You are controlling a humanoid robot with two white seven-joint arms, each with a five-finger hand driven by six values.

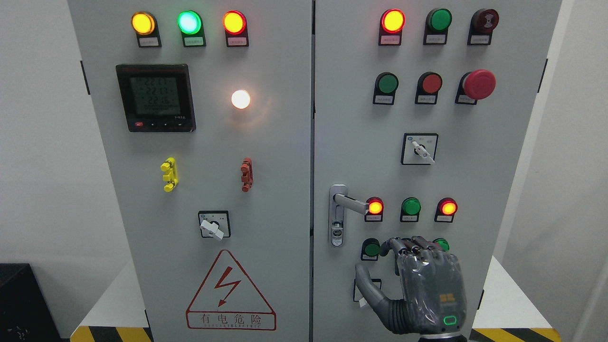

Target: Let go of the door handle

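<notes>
The silver lever door handle [350, 203] sits on the left edge of the cabinet's right door [361, 118], level and pointing right. Its lock plate [337, 232] runs down below it. My right hand [376, 264] is below and to the right of the handle, a clear gap apart from it. The back of the hand faces me, its fingers [409, 246] loosely bent toward the panel and the thumb [365, 279] spread to the left. It holds nothing. The left arm does not show.
Both grey cabinet doors are closed, seam in the middle. Lit red lamps [375, 207] and green buttons [411, 206] surround the hand. A rotary switch [419, 149] sits above. The left door carries a meter [156, 97], a switch [213, 225] and a warning triangle [230, 294].
</notes>
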